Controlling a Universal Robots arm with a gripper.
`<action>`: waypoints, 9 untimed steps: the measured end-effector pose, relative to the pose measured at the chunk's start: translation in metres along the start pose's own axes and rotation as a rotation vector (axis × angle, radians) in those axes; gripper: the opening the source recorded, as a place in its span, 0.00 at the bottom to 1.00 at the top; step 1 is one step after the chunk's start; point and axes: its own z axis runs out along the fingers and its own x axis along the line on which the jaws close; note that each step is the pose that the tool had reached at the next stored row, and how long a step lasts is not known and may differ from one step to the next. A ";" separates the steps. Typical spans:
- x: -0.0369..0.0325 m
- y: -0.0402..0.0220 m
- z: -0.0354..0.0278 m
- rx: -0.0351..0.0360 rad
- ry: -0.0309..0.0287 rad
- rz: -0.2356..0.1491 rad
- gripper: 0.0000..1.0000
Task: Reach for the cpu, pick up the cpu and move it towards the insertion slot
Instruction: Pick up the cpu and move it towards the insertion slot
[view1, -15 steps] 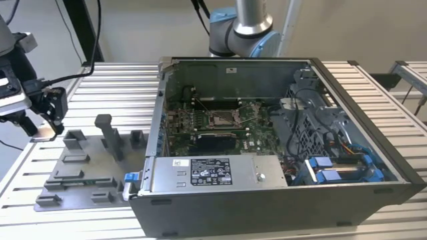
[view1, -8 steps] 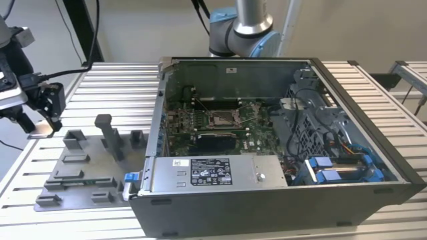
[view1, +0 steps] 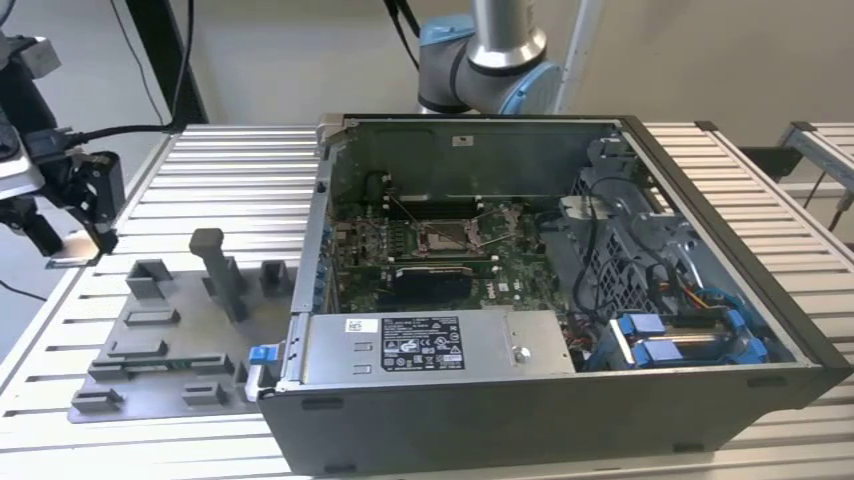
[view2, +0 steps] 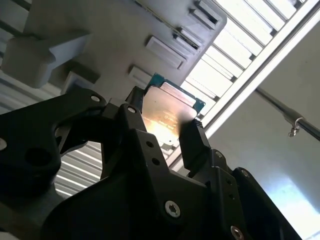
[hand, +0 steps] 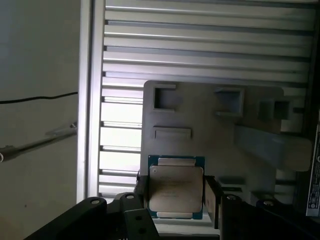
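Nearest the lens in both wrist views: black gripper (hand: 175, 195) body, knuckles and screw heads. Closed on the cpu (hand: 176, 186). Fingers (hand: 210, 197) pressed against two opposite edges, no gap visible on either side, spread just to the chip's width. Square chip, so no long axis to speak of. Silvery lid turned toward the first wrist view, green rim showing round the lid. Probably held clear of the grey fixture plate (hand: 215, 130) behind it, judging by how large it looks against the plate's pockets; cannot confirm from underneath.

In the exterior view, hangs at the far exterior view's left, beyond the plate's outer edge, over the ribbed table (view1: 240, 165). Insertion slot (view1: 447, 236) well apart from the chip, off toward the exterior view's right, inside the open computer case (view1: 534, 410). Silver frame, brownish centre, green board around it, lying flat with its face up. Fixture plate and the case's near wall between chip and slot.

Judged: grasp made, chip nowhere near the slot yet.
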 end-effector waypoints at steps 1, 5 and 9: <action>0.0000 0.0000 -0.0026 -0.0001 -0.0001 0.000 0.00; 0.0000 -0.0001 -0.0110 0.0000 0.0000 0.000 0.00; 0.0000 -0.0001 -0.0177 0.0000 0.0000 0.000 0.00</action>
